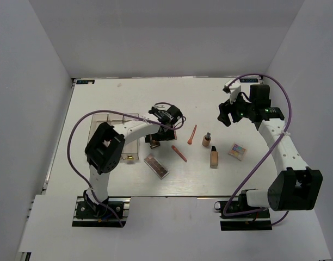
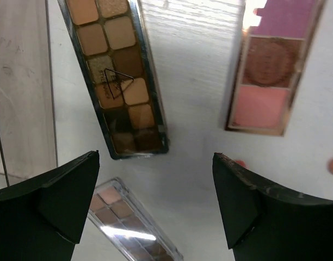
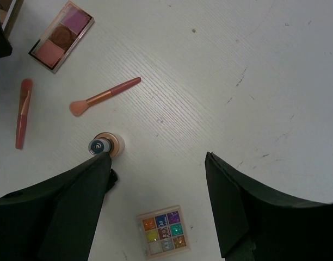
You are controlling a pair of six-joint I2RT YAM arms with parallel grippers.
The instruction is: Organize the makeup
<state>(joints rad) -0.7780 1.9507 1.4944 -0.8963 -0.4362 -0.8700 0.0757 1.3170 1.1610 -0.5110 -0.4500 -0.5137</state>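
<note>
My left gripper [image 2: 155,179] is open and empty, hovering over bare table between three palettes: a brown eyeshadow palette [image 2: 117,76], a pink palette [image 2: 267,65] and a clear-lidded brown palette [image 2: 131,228]. In the top view it [image 1: 160,129] is beside the pink palette [image 1: 153,140]. My right gripper [image 3: 158,157] is open and empty, high above a square glitter compact [image 3: 164,231] and a beige bottle [image 3: 104,144]. Two coral sticks [image 3: 104,95] [image 3: 22,111] lie left of it. A second bottle [image 1: 214,156] shows from above.
The clear acrylic box [image 1: 115,136] stands left of the left gripper; its wall shows in the left wrist view [image 2: 19,87]. The clear-lidded palette [image 1: 156,166] lies near the table's front edge. White walls enclose the table on three sides.
</note>
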